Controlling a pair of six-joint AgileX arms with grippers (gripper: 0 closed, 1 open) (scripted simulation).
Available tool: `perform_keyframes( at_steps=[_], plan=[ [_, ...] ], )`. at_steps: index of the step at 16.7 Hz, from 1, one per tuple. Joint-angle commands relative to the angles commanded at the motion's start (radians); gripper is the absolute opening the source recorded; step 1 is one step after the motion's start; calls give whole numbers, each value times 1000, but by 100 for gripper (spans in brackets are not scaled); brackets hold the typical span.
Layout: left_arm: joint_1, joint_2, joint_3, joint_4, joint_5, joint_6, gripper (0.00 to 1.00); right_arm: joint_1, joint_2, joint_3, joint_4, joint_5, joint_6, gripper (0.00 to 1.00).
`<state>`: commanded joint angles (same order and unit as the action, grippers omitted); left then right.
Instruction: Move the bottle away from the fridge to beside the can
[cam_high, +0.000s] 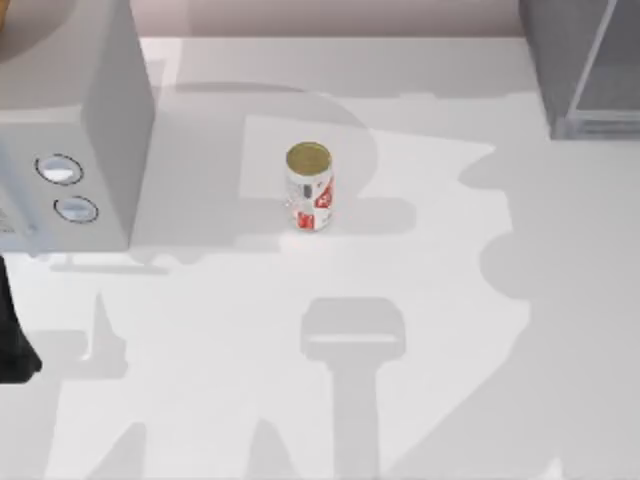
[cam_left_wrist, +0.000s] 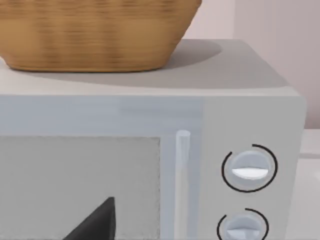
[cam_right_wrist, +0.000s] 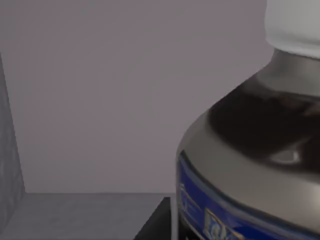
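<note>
The bottle (cam_right_wrist: 250, 165) looks rigid, glossy and slippery; grip its body below the cap. Whether the right pincer holds anything, I cannot tell; the left holds nothing.

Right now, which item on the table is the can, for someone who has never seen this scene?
On the white table, look right of the light grey box with two round dials. The small white cylinder can with red markings stands alone mid-table, upright, its yellowish-gold round top setting it apart.
</note>
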<state>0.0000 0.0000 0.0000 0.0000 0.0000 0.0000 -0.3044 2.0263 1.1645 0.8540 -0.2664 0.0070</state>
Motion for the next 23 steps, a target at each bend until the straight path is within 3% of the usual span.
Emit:
perform_keyframes(
  at_steps=[6,14,18,23],
  plan=[
    [0,0,0,0,0,0,100,-51,-222,-353,117,-58,1,0],
    [0,0,0,0,0,0,100,-42,-249,-394,143,-54,4,0],
    [0,0,0,0,0,0,100,103,-182,-373,197,92,11,0],
    [0,0,0,0,0,0,100,435,-62,-347,288,426,14,0]
  ],
)
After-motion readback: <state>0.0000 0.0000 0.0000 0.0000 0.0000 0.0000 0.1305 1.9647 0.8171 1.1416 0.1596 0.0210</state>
